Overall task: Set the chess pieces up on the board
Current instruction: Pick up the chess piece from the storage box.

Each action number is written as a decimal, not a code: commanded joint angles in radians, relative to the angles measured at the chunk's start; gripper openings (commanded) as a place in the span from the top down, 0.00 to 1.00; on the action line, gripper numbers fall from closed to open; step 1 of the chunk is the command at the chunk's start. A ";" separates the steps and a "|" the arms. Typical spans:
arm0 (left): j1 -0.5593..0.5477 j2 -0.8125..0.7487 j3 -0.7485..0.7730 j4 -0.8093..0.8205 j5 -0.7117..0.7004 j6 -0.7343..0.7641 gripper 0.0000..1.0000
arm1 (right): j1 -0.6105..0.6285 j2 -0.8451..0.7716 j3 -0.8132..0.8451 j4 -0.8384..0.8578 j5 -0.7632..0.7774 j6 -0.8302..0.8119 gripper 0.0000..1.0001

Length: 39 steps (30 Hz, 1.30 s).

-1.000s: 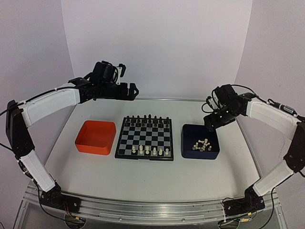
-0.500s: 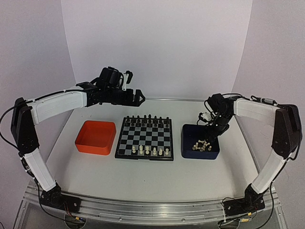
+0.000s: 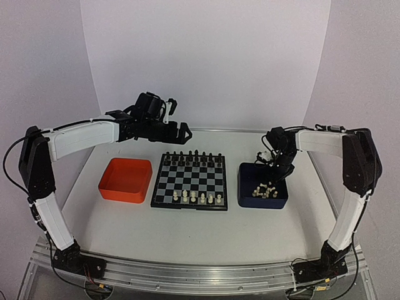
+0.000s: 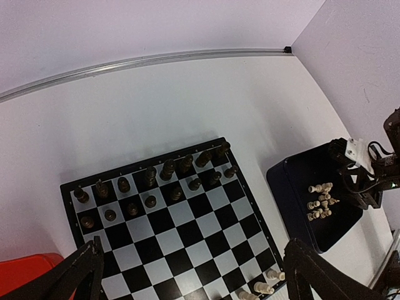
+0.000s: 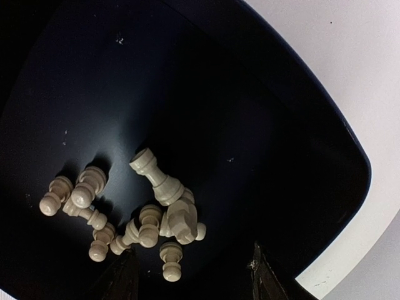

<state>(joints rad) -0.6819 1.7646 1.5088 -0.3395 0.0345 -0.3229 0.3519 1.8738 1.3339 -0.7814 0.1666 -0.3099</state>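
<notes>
The board (image 3: 187,179) lies mid-table, with black pieces along its far rows and several cream-white chess pieces (image 3: 197,197) standing on its near row. More cream pieces (image 5: 159,215) lie in a loose heap in the dark blue tray (image 5: 219,94). My right gripper (image 5: 194,281) hangs low inside that tray, just short of the heap. Its jaws are apart; a lone pawn (image 5: 170,260) lies on the tray floor between them, untouched. My left gripper (image 3: 180,131) hovers high behind the board's far edge, wide open and empty. In its own view the board (image 4: 187,237) lies below.
An orange tray (image 3: 125,180) sits left of the board. The dark blue tray (image 3: 262,203) sits right of it. A metal rail (image 4: 144,60) marks the table's far edge against the white backdrop.
My right arm has swung in and down from above the blue tray's far corner into the tray, its jaws narrowing. My left arm has drifted a little to the right.
</notes>
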 commanded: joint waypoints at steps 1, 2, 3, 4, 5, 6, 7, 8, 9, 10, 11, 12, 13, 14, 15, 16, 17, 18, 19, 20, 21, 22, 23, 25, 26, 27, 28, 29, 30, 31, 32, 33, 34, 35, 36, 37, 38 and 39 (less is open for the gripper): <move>0.001 0.014 0.048 0.010 0.012 -0.009 0.00 | -0.001 0.024 0.047 0.011 0.025 -0.003 0.48; 0.001 0.017 0.050 0.007 0.013 -0.009 0.00 | -0.001 0.028 0.048 0.012 0.031 -0.003 0.49; 0.001 0.021 0.053 0.005 0.014 -0.010 0.00 | -0.001 0.033 0.049 0.012 0.036 -0.003 0.50; 0.001 0.025 0.056 0.002 0.015 -0.010 0.00 | -0.001 0.038 0.050 0.012 0.039 -0.004 0.51; 0.001 0.028 0.061 -0.001 0.017 -0.010 0.00 | -0.001 0.043 0.050 0.011 0.042 -0.005 0.52; 0.001 0.031 0.067 -0.005 0.019 -0.007 0.00 | -0.001 0.045 0.051 0.011 0.042 -0.007 0.52; 0.001 0.035 0.072 -0.010 0.018 -0.007 0.00 | -0.001 0.048 0.050 0.011 0.043 -0.010 0.52; 0.001 0.038 0.076 -0.013 0.018 -0.005 0.00 | -0.001 0.051 0.049 0.011 0.043 -0.011 0.53; 0.001 0.040 0.080 -0.016 0.018 -0.003 0.00 | -0.001 0.054 0.050 0.011 0.043 -0.012 0.53; 0.001 0.043 0.083 -0.019 0.017 -0.002 0.00 | -0.001 0.058 0.051 0.011 0.043 -0.013 0.54; 0.001 0.045 0.086 -0.023 0.017 -0.001 0.00 | -0.001 0.062 0.052 0.012 0.045 -0.015 0.56; 0.001 0.048 0.090 -0.026 0.018 -0.001 0.00 | -0.002 0.066 0.055 0.012 0.046 -0.015 0.57; 0.001 0.050 0.094 -0.029 0.019 0.000 0.00 | -0.001 0.073 0.057 0.012 0.047 -0.014 0.58; 0.001 0.052 0.096 -0.032 0.020 0.000 0.00 | -0.002 0.077 0.060 0.011 0.046 -0.014 0.58; 0.001 0.054 0.098 -0.033 0.023 0.000 0.00 | -0.001 0.082 0.064 0.011 0.043 -0.013 0.59; 0.001 0.056 0.101 -0.034 0.025 0.000 0.00 | -0.001 0.085 0.065 0.011 0.042 -0.013 0.59; 0.001 0.059 0.103 -0.035 0.027 0.001 0.00 | -0.001 0.088 0.067 0.011 0.041 -0.014 0.60; 0.001 0.061 0.107 -0.038 0.028 0.001 0.00 | -0.001 0.092 0.067 0.011 0.041 -0.014 0.60; 0.001 0.062 0.109 -0.040 0.028 0.001 0.00 | -0.002 0.095 0.068 0.012 0.040 -0.016 0.60; 0.001 0.063 0.111 -0.042 0.028 0.001 0.00 | -0.001 0.099 0.069 0.012 0.039 -0.017 0.61; 0.001 0.064 0.113 -0.043 0.028 0.001 0.00 | -0.001 0.102 0.070 0.013 0.038 -0.018 0.62; 0.001 0.065 0.114 -0.043 0.028 0.001 0.00 | -0.001 0.105 0.071 0.012 0.038 -0.020 0.62; 0.001 0.067 0.116 -0.044 0.029 0.001 0.00 | -0.001 0.109 0.073 0.011 0.038 -0.021 0.63; 0.001 0.071 0.120 -0.046 0.032 0.001 0.00 | -0.001 0.117 0.077 0.012 0.036 -0.023 0.65; 0.001 0.075 0.124 -0.048 0.035 0.001 0.00 | -0.001 0.120 0.079 0.012 0.033 -0.024 0.65; 0.001 0.079 0.128 -0.051 0.038 0.002 0.00 | -0.001 0.123 0.080 0.013 0.028 -0.026 0.65; 0.001 0.082 0.132 -0.054 0.041 0.003 0.00 | -0.001 0.124 0.081 0.013 0.022 -0.028 0.65; 0.001 0.086 0.136 -0.058 0.043 0.004 0.00 | -0.001 0.124 0.083 0.014 0.014 -0.031 0.65; 0.001 0.090 0.140 -0.061 0.045 0.004 0.00 | -0.001 0.124 0.085 0.015 0.007 -0.032 0.65; 0.001 0.094 0.143 -0.063 0.047 0.003 0.00 | -0.002 0.124 0.086 0.016 0.001 -0.032 0.65; 0.001 0.097 0.145 -0.064 0.051 0.002 0.00 | -0.002 0.123 0.088 0.017 -0.004 -0.034 0.65; 0.001 0.099 0.146 -0.065 0.053 0.001 0.00 | -0.002 0.122 0.088 0.020 -0.010 -0.034 0.65; 0.001 0.100 0.147 -0.064 0.056 0.000 0.00 | -0.002 0.122 0.089 0.022 -0.014 -0.034 0.65; 0.001 0.102 0.149 -0.065 0.057 -0.001 0.00 | -0.001 0.122 0.090 0.022 -0.016 -0.036 0.66; 0.001 0.102 0.150 -0.065 0.058 -0.001 0.00 | -0.001 0.123 0.091 0.022 -0.014 -0.037 0.67; 0.000 0.102 0.149 -0.065 0.058 -0.001 0.00 | -0.001 0.125 0.092 0.022 -0.012 -0.038 0.69; 0.000 0.102 0.149 -0.066 0.058 -0.001 0.00 | -0.001 0.127 0.092 0.022 -0.012 -0.039 0.70; 0.001 0.102 0.148 -0.067 0.058 -0.001 0.00 | -0.001 0.129 0.092 0.023 -0.012 -0.040 0.72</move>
<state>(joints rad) -0.6819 1.8652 1.6035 -0.3966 0.0789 -0.3222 0.3519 1.9817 1.3877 -0.7639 0.1792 -0.3406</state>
